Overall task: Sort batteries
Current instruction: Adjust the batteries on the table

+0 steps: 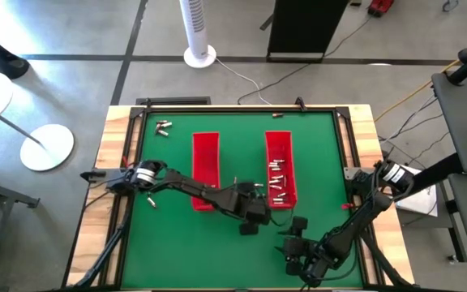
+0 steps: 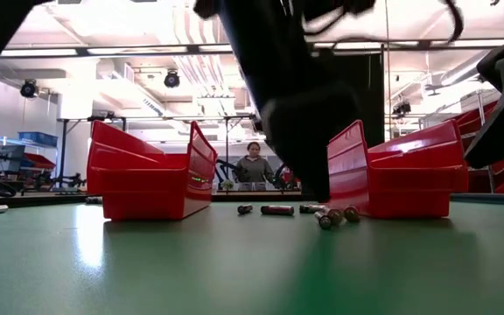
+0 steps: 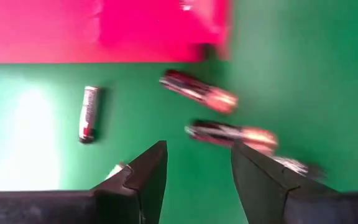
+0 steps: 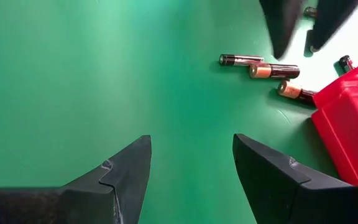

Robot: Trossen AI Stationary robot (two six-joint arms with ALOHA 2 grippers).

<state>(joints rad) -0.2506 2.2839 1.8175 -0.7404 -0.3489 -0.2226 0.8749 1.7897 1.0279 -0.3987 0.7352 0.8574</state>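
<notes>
Several batteries point(image 3: 232, 134) lie loose on the green mat near the near end of the right red tray point(image 1: 280, 166); in the low view they point(image 2: 276, 210) lie between the two trays. More batteries point(image 1: 278, 185) rest inside that right tray. My left gripper point(image 3: 197, 149) hovers open over the loose ones, touching none; it also shows in the high view point(image 1: 251, 225). My right gripper point(image 4: 191, 140) stands open over bare mat nearer the front edge point(image 1: 296, 234), with the same batteries point(image 4: 273, 70) farther off. The left red tray point(image 1: 205, 170) holds nothing that I can see.
A few batteries point(image 1: 163, 126) lie at the mat's far left, one point(image 1: 278, 115) at the far edge and one point(image 1: 148, 200) beside the left arm. Black rails point(image 1: 120, 122) frame the mat. A person point(image 2: 254, 166) sits in the room beyond the table.
</notes>
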